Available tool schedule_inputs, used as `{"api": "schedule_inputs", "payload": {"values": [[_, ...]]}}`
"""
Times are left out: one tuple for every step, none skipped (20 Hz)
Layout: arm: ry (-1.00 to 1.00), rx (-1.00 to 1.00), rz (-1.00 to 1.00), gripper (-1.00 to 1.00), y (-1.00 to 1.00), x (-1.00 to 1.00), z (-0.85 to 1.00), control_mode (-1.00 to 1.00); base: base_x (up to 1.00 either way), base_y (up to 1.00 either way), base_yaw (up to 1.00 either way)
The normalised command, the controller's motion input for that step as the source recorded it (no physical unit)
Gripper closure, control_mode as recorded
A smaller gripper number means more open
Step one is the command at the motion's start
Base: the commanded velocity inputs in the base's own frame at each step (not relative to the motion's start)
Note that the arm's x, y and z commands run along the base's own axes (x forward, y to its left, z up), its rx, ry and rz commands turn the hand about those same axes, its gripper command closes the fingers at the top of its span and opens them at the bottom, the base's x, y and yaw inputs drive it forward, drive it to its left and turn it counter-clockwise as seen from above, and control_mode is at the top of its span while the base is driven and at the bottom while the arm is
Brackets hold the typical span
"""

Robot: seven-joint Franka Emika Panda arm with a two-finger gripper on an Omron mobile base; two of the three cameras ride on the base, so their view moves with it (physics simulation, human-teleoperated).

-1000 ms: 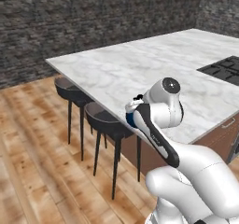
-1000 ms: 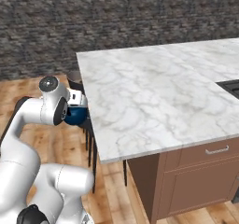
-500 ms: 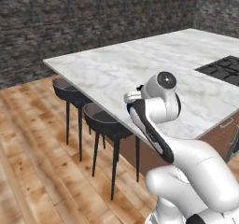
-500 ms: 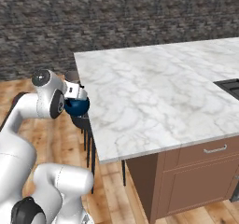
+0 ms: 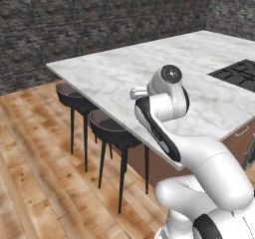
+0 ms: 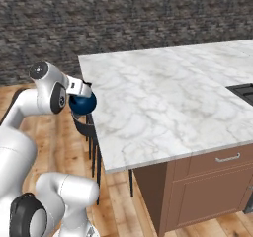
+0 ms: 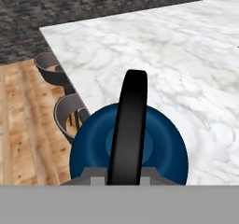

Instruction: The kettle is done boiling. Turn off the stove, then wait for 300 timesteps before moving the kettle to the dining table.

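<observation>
The blue kettle [image 6: 83,103] hangs in the air from the pincer [image 6: 79,89], just past the near left edge of the table [image 6: 163,98] and a bit above two of the dark stools [image 5: 112,131]. From the hand camera, the kettle [image 7: 129,146] is a round shiny blue ball with a black curved handle [image 7: 131,120] running up over its top, and the pincer is clamped on that handle. The kettle's lid is on, so what is inside cannot be told. Part of the kettle sits over the white marble table [image 7: 154,55] and part over the wood floor [image 7: 23,120] beside it, but it does not touch the table. The stools [image 7: 63,90] stand under the table's edge, close below the kettle. The white arm [image 6: 29,107] rises from the base, bends at a big round joint, and reaches sideways toward the table's left edge, with the hand pointing at the table. From the left base camera the arm [image 5: 169,108] curls up in front of the table [image 5: 129,68] and hides the kettle. The black stove [image 5: 239,73] grates sit set into the table's far right end, well apart from the kettle. Brown cupboards [image 6: 207,186] with a silver handle sit under the table. A dark stone wall [image 6: 123,19] stands behind the table. No words or labels can be read on anything.
</observation>
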Motion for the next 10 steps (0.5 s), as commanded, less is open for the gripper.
{"api": "schedule_inputs", "payload": {"values": [[0.01, 0.00, 0.00, 1.00, 0.00, 0.18, 0.00, -1.00, 0.00, 0.00, 0.00], [0.03, 0.00, 0.00, 1.00, -0.01, 0.20, 0.00, -1.00, 0.00, 0.00, 0.00], [0.03, 0.00, 0.00, 1.00, -0.03, 0.19, 0.00, -1.00, 0.00, 0.00, 0.00], [0.01, 0.00, 0.00, 1.00, -0.13, 0.23, 0.00, -1.00, 0.00, 0.00, 0.00], [0.00, 0.00, 0.01, 1.00, -0.19, 0.25, -0.04, -1.00, 0.00, 0.00, 0.00], [0.00, 0.02, 0.01, 1.00, -0.16, 0.28, -0.04, -1.00, 0.00, 0.00, 0.00], [0.00, 0.02, 0.02, 1.00, -0.24, 0.25, -0.10, -1.00, 0.00, 0.00, 0.00], [0.00, 0.03, 0.03, 1.00, -0.26, 0.24, -0.13, -1.00, 0.00, 0.00, 0.00], [0.00, 0.03, 0.03, 1.00, -0.26, 0.25, -0.14, -1.00, 0.00, 0.00, 0.00], [0.00, 0.03, 0.03, 1.00, -0.28, 0.25, -0.13, -1.00, 0.00, 0.00, 0.00]]}}
